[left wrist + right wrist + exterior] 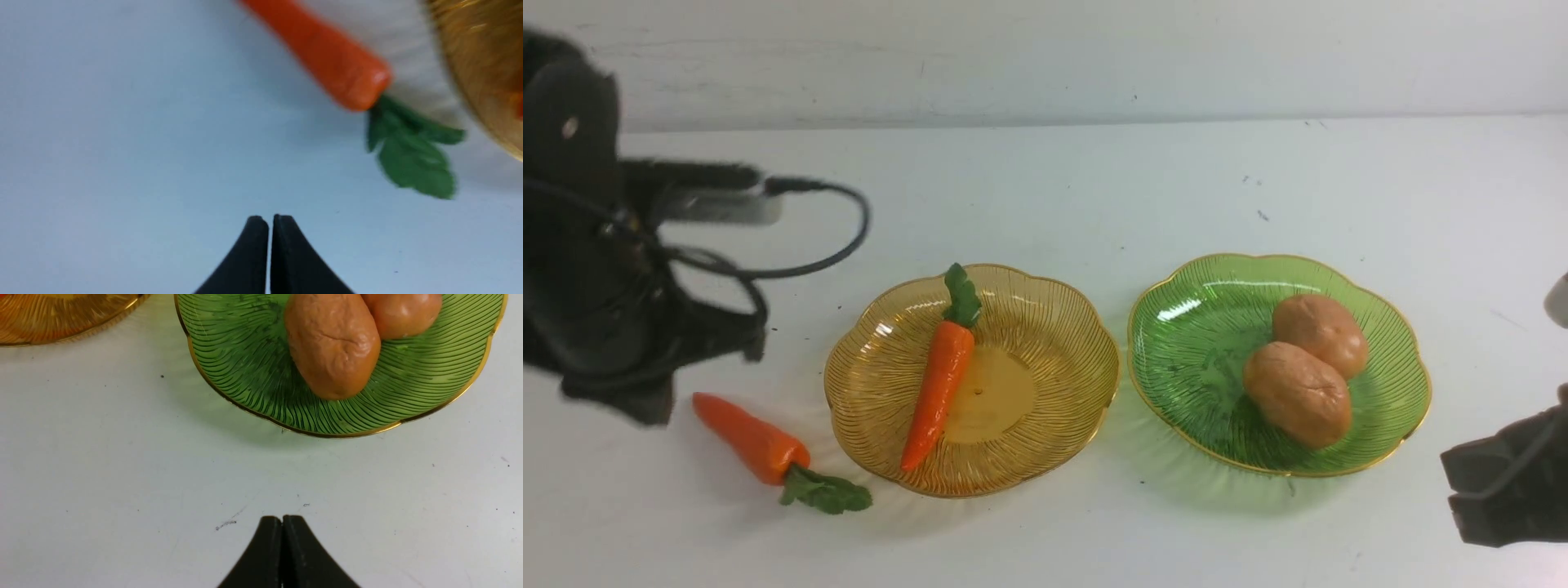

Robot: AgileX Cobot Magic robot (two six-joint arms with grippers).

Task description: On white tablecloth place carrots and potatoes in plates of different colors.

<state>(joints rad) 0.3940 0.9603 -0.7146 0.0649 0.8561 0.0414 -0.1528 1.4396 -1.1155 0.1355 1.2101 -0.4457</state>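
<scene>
One carrot [939, 382] lies in the amber-yellow plate [1054, 343]. The other carrot [753, 441] lies on the white tablecloth [1094, 188] left of that plate, its green top toward the plate; it also shows in the left wrist view [327, 57]. Two potatoes [1297, 392] [1321, 331] lie side by side in the green plate [1201, 343], also in the right wrist view [333, 345]. My left gripper [269, 220] is shut and empty, above the cloth just left of the loose carrot. My right gripper [282, 520] is shut and empty, near the green plate [245, 375].
A black cable [825, 245] loops from the left arm over the cloth behind the amber plate. The amber plate's rim shows in the left wrist view [482, 61] close to the loose carrot's leaves. A white wall [1045, 57] bounds the table's far edge.
</scene>
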